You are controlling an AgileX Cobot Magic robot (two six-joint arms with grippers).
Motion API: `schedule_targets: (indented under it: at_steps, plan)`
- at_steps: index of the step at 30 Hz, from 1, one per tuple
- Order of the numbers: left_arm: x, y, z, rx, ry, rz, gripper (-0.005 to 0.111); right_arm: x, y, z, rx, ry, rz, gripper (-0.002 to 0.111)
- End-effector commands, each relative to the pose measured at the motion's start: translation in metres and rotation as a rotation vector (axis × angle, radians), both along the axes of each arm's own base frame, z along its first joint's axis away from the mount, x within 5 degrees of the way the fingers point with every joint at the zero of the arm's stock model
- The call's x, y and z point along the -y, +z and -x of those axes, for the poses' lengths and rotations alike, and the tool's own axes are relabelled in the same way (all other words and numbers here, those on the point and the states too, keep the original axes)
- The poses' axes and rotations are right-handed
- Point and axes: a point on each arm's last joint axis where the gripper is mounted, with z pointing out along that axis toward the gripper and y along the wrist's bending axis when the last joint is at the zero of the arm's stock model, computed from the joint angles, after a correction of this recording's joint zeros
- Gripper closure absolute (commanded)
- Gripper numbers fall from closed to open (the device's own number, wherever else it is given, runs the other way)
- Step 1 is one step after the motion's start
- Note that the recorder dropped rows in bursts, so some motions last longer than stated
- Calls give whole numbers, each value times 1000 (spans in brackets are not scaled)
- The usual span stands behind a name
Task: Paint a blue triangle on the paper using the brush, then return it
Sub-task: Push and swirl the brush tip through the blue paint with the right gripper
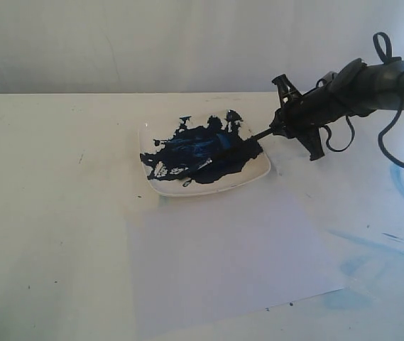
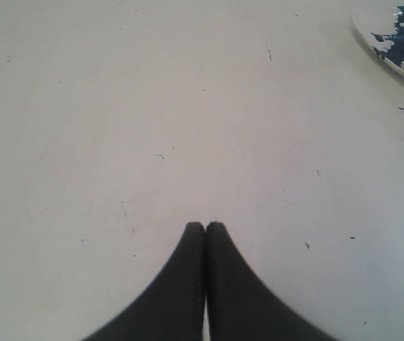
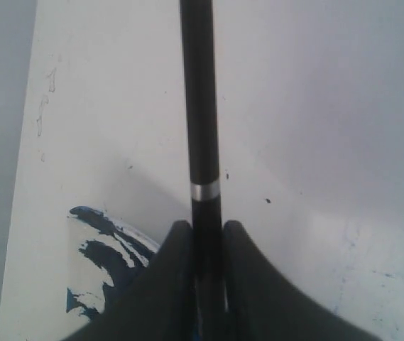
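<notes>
Pinches the brush by its black handle in the right gripper, jaws narrowed tight onto it, silver band showing beyond the fingers. Extends from the fingertips slantwise across the white dish, bristle end down in the dark-blue paint blotch. Hangs just off the dish's far right corner. Lies just beside the dish, nearer the camera: the paper. Shows the left gripper pressed together, tips touching, above the tabletop.

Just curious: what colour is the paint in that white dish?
Dark blue, almost navy; the paint in the dish shows best in the exterior view.
</notes>
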Motion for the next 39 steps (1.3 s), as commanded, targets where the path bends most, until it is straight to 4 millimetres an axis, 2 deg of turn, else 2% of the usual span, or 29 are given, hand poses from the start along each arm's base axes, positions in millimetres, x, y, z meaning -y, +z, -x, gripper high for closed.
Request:
schedule_targets:
  at_steps: [1,5,9,23,26,30,33,36,39]
  plan:
    - [0,-1,0,0,-4,4,107,1,2,-1,14,-7,4,106]
    - [0,-1,0,0,-4,4,107,0,2,0,9,-4,3,96]
    - [0,-1,0,0,-4,4,107,0,2,0,7,-3,3,90]
    - [0,-1,0,0,-4,4,107,0,1,1,-1,14,7,89]
    - [0,-1,0,0,-4,4,107,0,-5,1,-14,12,8,88]
    - [0,-1,0,0,-4,4,107,-2,-19,2,-58,0,-15,76]
    - [0,-1,0,0,-4,4,107,-2,-23,1,-64,-5,-17,66]
    - [0,-1,0,0,-4,4,107,-1,-23,0,-45,-1,-6,61]
    - [0,-1,0,0,-4,4,107,-1,-22,0,-40,-8,-10,60]
